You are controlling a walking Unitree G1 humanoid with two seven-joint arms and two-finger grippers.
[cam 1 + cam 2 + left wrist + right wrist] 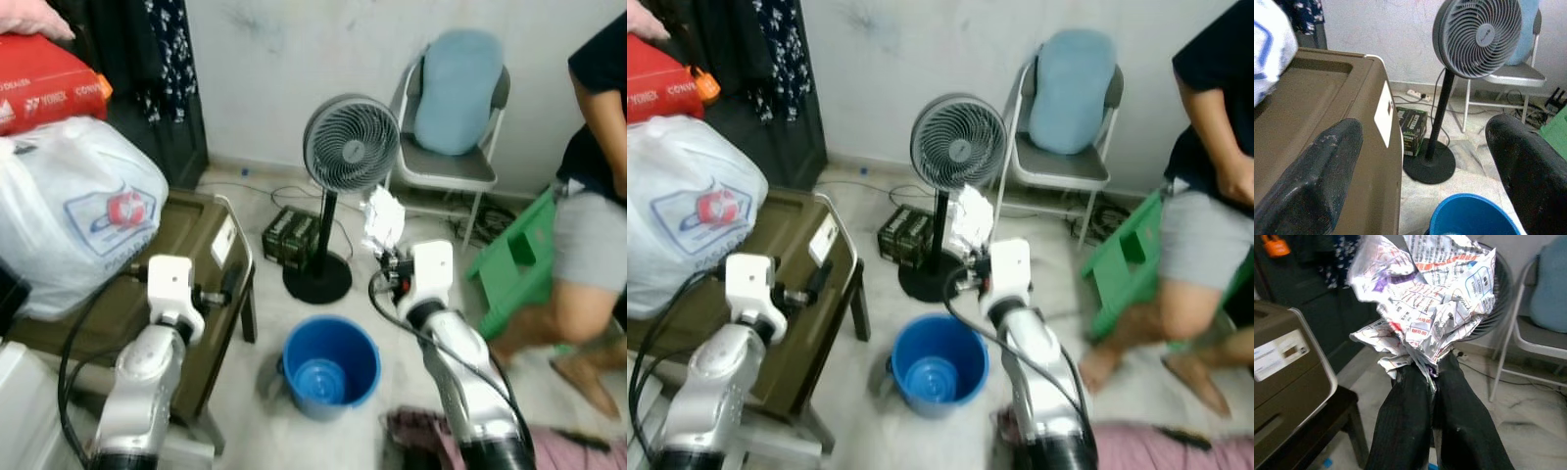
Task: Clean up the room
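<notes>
While our left arm reaches forward over the brown storage box [186, 257], the left gripper [1425, 171] has its two black fingers [1312, 181] spread wide with nothing between them; through the gap we see the box's edge with its white label, and the blue bucket [330, 364] on the floor below. To the left on that box sits a large white plastic bag [69, 211] with a red and blue print, and above it a red package [44, 83].

Moving rightward, the bucket stands on the pale floor between our two arms, with nothing inside it. Behind it rises a grey standing fan [350, 145] on a round black base, and a dark green carton [291, 238] lies just beside that base.

Our right gripper [1432, 377] is pinched tight on a crumpled paper [1425, 303]. The fingers press together on the lower tip of the wad, which is held up above and slightly beyond the bucket, in front of the fan. The paper is white newsprint, heavily creased, with red, blue and purple printing across it.

Further right, a folding chair [446, 166] with a light blue cushion stands against the wall, then a green stool [514, 259], and a person [588, 211] in grey shorts at the edge.
</notes>
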